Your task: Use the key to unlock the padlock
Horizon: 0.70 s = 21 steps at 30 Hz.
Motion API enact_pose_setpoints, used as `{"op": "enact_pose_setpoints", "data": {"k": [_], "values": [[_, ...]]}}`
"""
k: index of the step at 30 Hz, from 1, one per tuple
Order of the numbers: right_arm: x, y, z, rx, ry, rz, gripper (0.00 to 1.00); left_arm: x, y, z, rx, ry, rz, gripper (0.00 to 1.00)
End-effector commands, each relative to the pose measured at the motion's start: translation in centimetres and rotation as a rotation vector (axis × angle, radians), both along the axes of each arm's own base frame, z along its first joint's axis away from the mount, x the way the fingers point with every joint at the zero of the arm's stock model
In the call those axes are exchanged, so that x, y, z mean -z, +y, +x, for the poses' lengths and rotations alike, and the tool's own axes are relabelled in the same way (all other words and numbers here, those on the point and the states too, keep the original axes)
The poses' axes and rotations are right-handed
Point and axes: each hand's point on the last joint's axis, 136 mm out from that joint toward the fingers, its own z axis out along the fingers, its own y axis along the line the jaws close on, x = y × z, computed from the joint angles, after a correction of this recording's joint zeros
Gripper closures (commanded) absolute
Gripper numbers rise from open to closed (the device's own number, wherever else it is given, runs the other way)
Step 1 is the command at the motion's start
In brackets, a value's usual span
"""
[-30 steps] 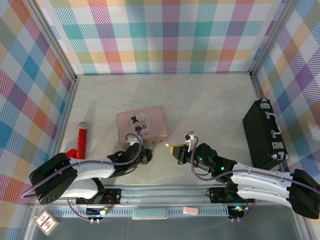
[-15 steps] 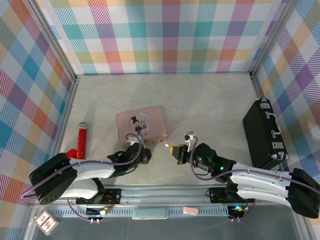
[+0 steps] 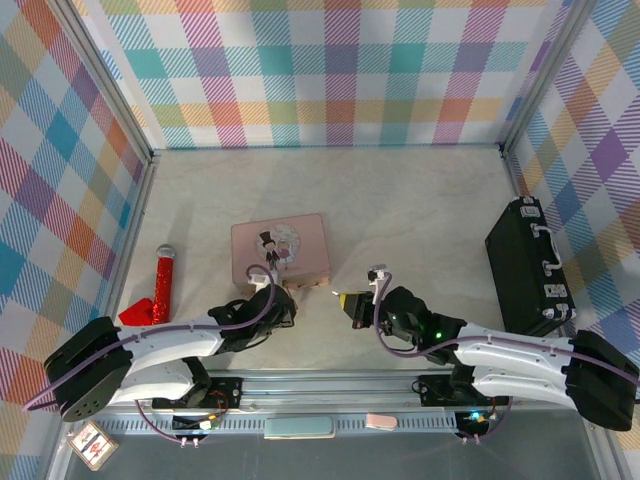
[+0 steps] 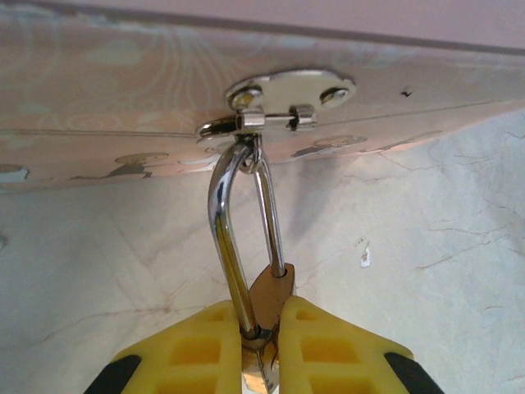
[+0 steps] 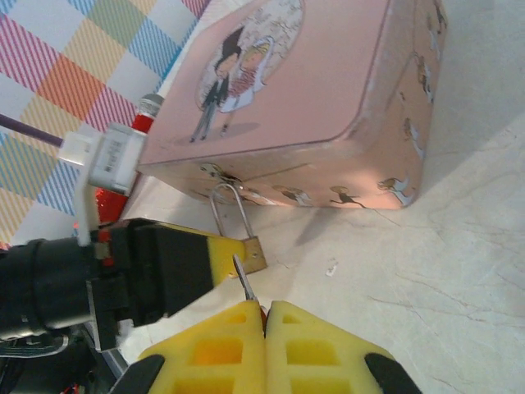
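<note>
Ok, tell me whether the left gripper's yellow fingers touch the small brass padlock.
Touching. The left wrist view shows the left gripper clamping the small brass padlock between its yellow fingers, with no gap on either side.

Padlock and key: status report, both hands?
Left hand shut on small brass padlock, shackle through hasp of pink tin box. Right hand shut on thin silver key, tip near padlock, insertion unclear. Nothing between them.
</note>
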Motion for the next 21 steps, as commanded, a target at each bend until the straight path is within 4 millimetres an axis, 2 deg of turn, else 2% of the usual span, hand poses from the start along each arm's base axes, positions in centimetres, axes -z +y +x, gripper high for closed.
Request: {"op": "enact_pose_setpoints", "data": {"k": [1,7,13,21], "values": [[0.2,0.4,0.0,0.008,0.039,0.003,1.00,-2.3,0.8,0.5,-0.049,-0.012,0.047,0.88],[0.8,1.7,-0.3,-0.022,0.082,0.027,1.00,-3.0,0.8,0.5,-0.072,0.079,0.099,0.90],[2.1,2.7,-0.5,-0.027,0.159,0.050,1.00,-3.4,-0.2,1.0,-0.071,0.131,0.064,0.97],[4.4,3.7,-0.8,-0.012,0.289,0.107,1.00,-3.2,-1.4,1.6,-0.078,0.183,-0.022,1.00]]}}
